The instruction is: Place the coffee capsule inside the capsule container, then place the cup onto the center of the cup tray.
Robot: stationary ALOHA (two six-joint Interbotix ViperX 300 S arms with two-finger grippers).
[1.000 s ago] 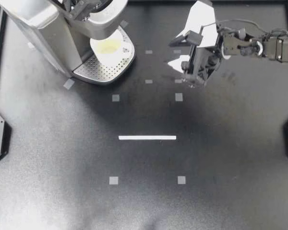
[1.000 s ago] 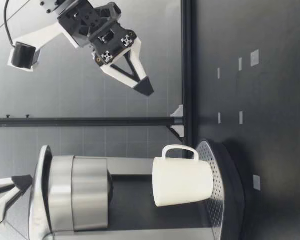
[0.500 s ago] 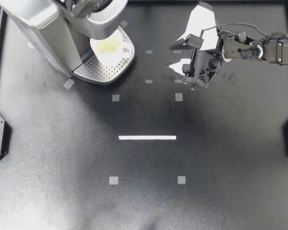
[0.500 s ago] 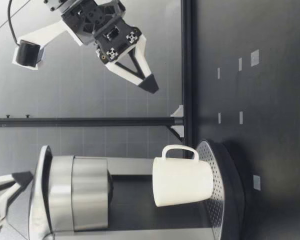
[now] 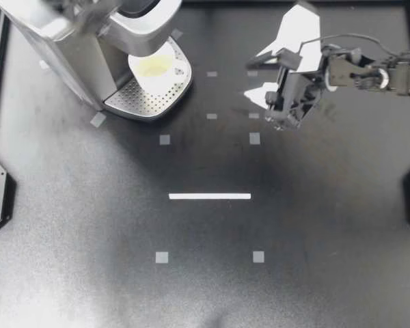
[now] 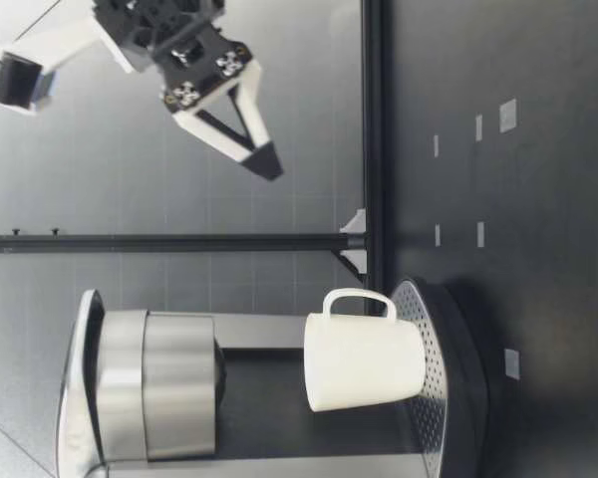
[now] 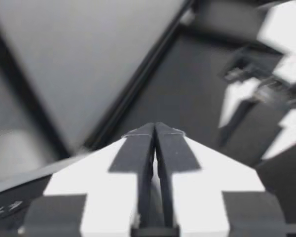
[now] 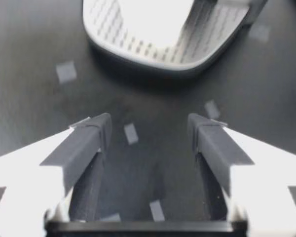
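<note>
Cup: the white cup (image 5: 156,68) stands upright on the cup tray (image 5: 133,102), on its back part, close to the body of the coffee machine (image 5: 58,48). The head of the machine covers a piece of the rim from above.
Cup from the side: in the low view the cup (image 6: 364,363) sits with its bottom flat on the tray (image 6: 434,329), directly under the machine's head (image 6: 169,383), with a gap between the two. The handle points away from the machine's body.
Inside the cup: from above it looks pale yellowish. I cannot tell if this is liquid or only light on the white wall.
Cup tray: a metal plate with many small holes and a rounded front edge. The front part is bare.
Right gripper: the right gripper (image 5: 249,76) hangs over the bench (image 5: 314,225), well apart from the tray and pointed toward the machine. Its fingers are spread wide.
Right wrist view: between the fingers of the gripper (image 8: 148,123) only the dark bench and some tape squares (image 8: 131,133) show. The cup tray (image 8: 138,44) lies ahead of the gripper.
Left gripper: in its own wrist view the left gripper (image 7: 154,129) has the two fingers pressed flat together, the tips meeting. The background there is blurred.
Bench: dark surface with small grey tape squares (image 5: 165,139) and one white strip (image 5: 210,196) near the middle.
</note>
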